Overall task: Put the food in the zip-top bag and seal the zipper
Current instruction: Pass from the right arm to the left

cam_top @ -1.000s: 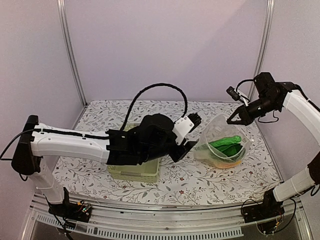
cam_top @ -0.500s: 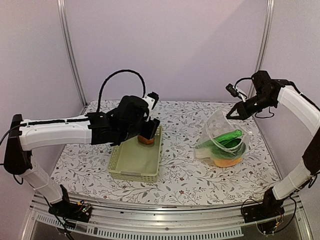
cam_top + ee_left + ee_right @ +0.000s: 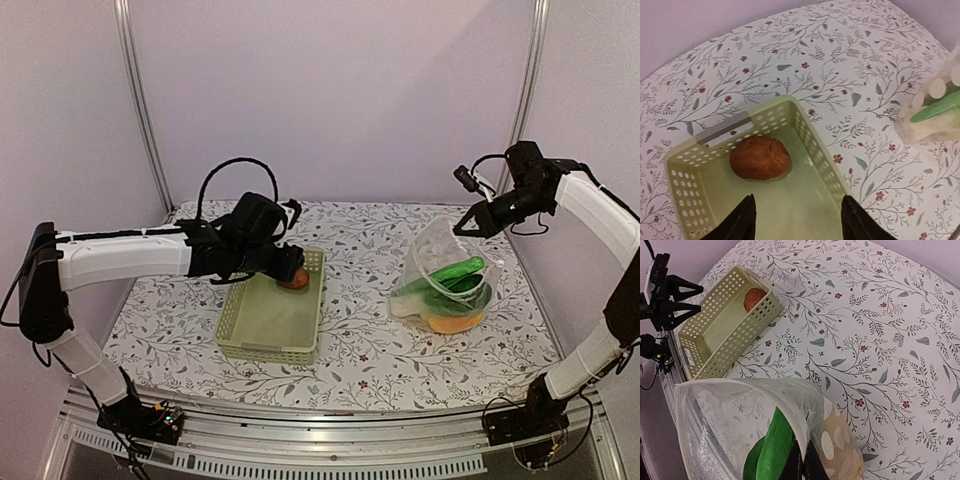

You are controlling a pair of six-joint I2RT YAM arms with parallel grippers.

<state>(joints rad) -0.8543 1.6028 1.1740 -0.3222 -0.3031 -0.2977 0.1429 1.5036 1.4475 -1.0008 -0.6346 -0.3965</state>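
Note:
One reddish-brown food [image 3: 760,158] lies in the far end of the pale green basket [image 3: 816,150]. My left gripper [image 3: 797,201] hangs open just short of it, nothing between its fingers; from the top view it [image 3: 291,264] sits over the basket's far end. The zip-top bag [image 3: 440,262] stands open at the right, holding green food [image 3: 455,272] and orange food [image 3: 455,322]. My right gripper [image 3: 804,461] is shut on the bag's rim, on the whitish zipper strip [image 3: 730,382], holding the mouth up. Green food [image 3: 771,447] shows through the dotted plastic.
The basket [image 3: 265,350] stands left of centre on the flower-printed table cloth [image 3: 370,360]. About a hand's width of cloth separates basket and bag. Metal posts [image 3: 140,100] and the pale walls close in the back and sides.
My left arm has swung from beside the bag's mouth back left to the basket's far end, over the reddish-brown food. The right gripper has kept its hold on the bag rim, slightly higher.

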